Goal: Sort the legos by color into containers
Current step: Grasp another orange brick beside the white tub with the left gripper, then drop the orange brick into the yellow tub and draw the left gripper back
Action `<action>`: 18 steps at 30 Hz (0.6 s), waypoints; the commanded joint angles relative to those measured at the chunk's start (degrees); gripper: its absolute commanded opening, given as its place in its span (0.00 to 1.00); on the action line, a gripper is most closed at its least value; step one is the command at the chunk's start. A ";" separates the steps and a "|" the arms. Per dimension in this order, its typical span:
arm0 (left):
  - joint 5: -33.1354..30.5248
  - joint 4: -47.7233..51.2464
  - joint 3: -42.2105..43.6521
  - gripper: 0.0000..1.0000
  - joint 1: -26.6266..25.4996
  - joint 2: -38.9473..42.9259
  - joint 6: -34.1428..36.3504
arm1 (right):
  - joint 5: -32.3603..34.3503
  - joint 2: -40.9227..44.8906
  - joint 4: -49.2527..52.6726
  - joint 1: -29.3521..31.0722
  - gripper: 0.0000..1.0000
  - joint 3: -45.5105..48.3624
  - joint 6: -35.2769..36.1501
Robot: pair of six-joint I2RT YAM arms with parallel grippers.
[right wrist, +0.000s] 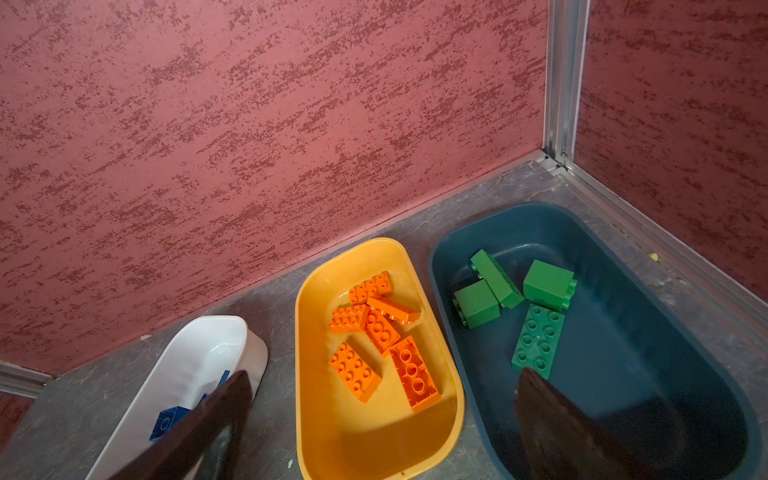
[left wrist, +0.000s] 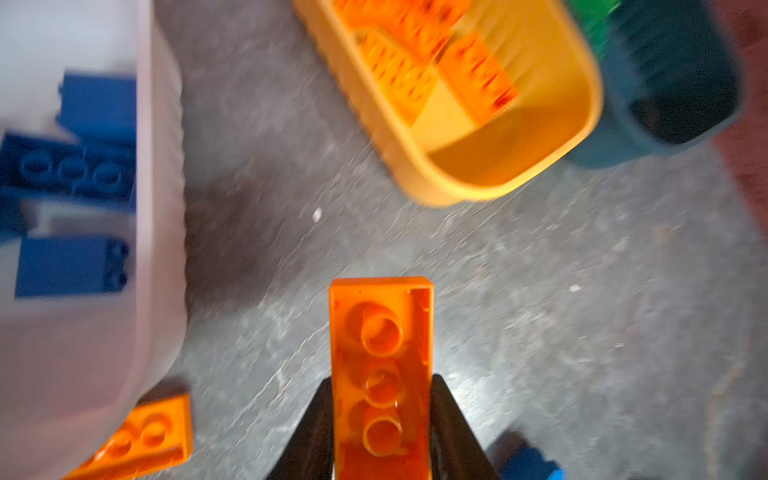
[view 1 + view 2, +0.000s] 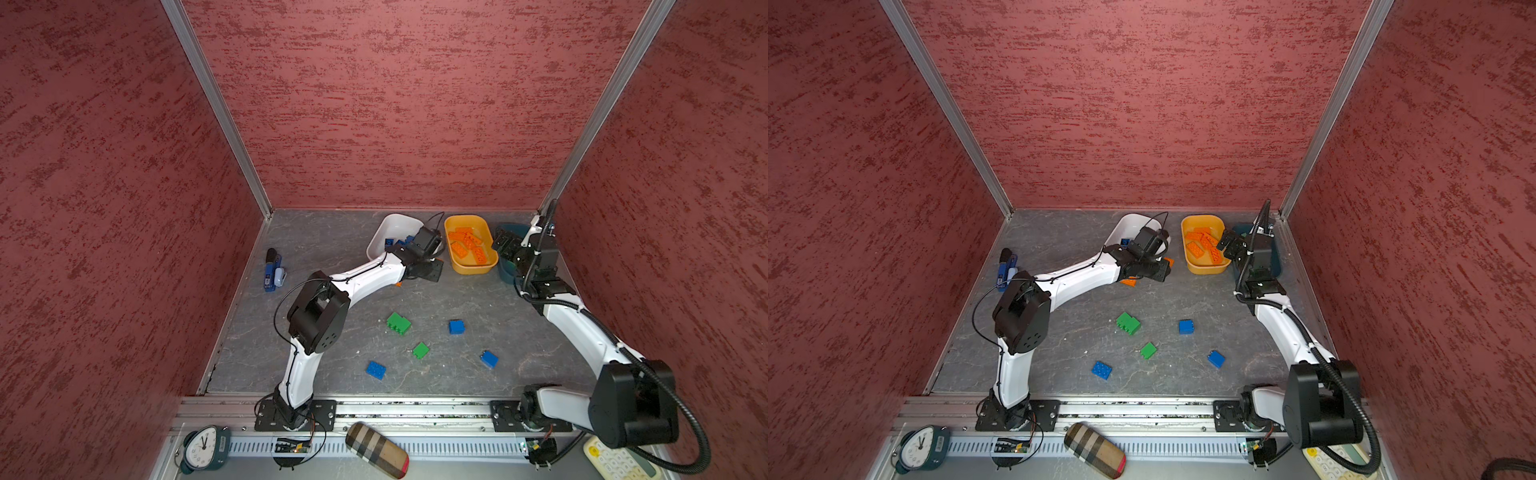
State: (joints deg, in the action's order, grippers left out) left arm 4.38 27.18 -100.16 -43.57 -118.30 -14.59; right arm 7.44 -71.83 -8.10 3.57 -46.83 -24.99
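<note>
We see the left tool (image 2: 382, 384) clamped on an oblong orange brick (image 2: 380, 332). The brick's hollow underside faces the wrist camera. It is held above the desk (image 2: 582, 311), between the white tub (image 2: 162, 208) and the yellow-orange tub (image 2: 478, 195). A second orange brick (image 2: 141, 440) lies on the desk just beside the white tub's wall.

The right tool (image 1: 384, 371) hangs with its jaws wide and empty, above the yellow-orange tub and the teal tub (image 1: 623, 374). In its wrist view we count six sorted orange bricks (image 1: 355, 372) in the yellow-orange tub. Four sorted green bricks (image 1: 538, 340) lie in the teal tub, and sorted blue bricks (image 1: 170, 417) lie in the white tub.

In both top views, two loose green bricks (image 3: 398, 323) and three loose blue bricks (image 3: 456, 326) lie on the open desk, apart from one another.
</note>
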 commanded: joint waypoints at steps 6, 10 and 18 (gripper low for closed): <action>11.89 -3.01 -24.41 0.00 1.14 -18.11 -4.02 | 1.88 2.55 0.25 -0.19 0.99 1.12 -4.39; 11.24 -2.47 -36.16 0.07 1.28 -26.70 -5.53 | 1.72 3.52 0.53 -0.18 0.99 2.14 -4.75; 15.39 2.45 -43.77 1.00 1.33 -27.65 -0.85 | 1.00 2.98 0.98 -0.17 0.99 1.79 -4.63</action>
State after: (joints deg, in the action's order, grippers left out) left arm 16.93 27.62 -141.86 -42.13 -149.51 -18.44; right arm 7.86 -69.10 -7.22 3.57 -45.19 -28.73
